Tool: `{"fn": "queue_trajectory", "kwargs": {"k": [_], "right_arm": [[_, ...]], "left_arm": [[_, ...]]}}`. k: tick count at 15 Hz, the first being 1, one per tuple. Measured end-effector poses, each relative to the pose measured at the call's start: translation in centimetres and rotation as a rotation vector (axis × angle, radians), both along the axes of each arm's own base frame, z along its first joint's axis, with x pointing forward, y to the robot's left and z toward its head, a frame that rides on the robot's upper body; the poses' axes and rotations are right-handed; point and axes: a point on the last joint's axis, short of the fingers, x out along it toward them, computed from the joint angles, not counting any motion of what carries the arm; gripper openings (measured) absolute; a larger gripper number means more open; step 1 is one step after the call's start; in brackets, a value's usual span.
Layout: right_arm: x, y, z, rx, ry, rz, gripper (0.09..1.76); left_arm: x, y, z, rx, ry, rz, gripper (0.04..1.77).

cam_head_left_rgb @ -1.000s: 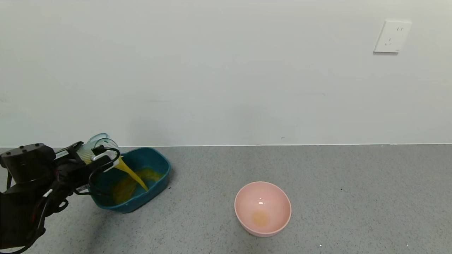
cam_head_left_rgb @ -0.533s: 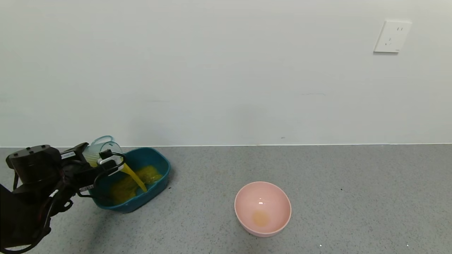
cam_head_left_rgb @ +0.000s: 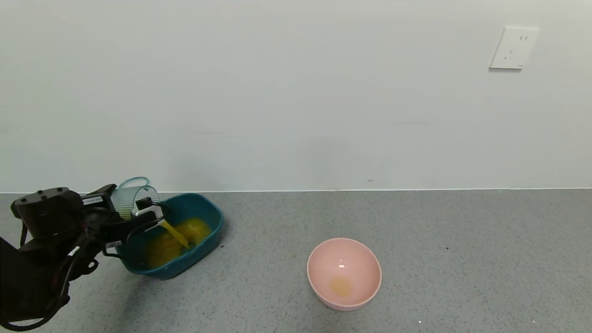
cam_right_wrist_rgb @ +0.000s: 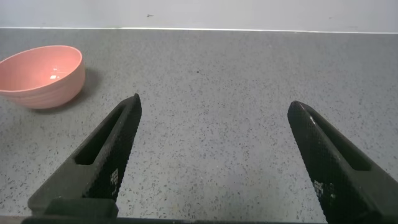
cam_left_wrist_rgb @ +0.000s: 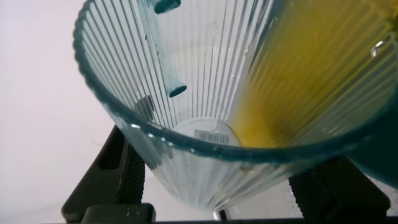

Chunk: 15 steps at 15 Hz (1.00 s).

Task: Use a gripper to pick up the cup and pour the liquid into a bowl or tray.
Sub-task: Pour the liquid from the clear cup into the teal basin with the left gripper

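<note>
Since a second ago, the stream of liquid (cam_head_left_rgb: 175, 233) is seen thinned and shortened, and more has pooled in the teal tub (cam_head_left_rgb: 210, 240). The cup (cam_head_left_rgb: 134, 199) is held tipped nearly on its side above the tub's left end, gripped by the left claw (cam_head_left_rgb: 132, 210), which is shut against its ribbed wall. A spill over the tub's near rim is judged possible if the cup is righted or swung away while drips remain. In the left wrist view, a residue is seen running along the cup's lower wall (cam_left_wrist_rgb: 298, 93); this is hidden from the head camera. The right claw (cam_right_wrist_rgb: 214, 155) hangs wide open, empty, near the pink bowl (cam_right_wrist_rgb: 40, 74) on the table (cam_head_left_rgb: 416, 231).
</note>
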Motion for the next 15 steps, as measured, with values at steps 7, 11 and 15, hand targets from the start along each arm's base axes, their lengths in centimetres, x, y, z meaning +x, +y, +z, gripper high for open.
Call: {"fn": "queue_trajectory", "kwargs": {"k": [7, 11, 15], "right_arm": [[0.0, 0.0, 0.0, 0.000, 0.000, 0.000, 1.71], [0.0, 0.0, 0.0, 0.000, 0.000, 0.000, 1.71], [0.0, 0.0, 0.0, 0.000, 0.000, 0.000, 1.71]], "left_arm": [[-0.1, -1.4, 0.7, 0.109, 0.018, 0.031, 1.29], [-0.1, -1.9, 1.2, 0.178, 0.024, 0.019, 1.29], [-0.1, -1.9, 1.7, 0.241, 0.000, 0.031, 1.29]]}}
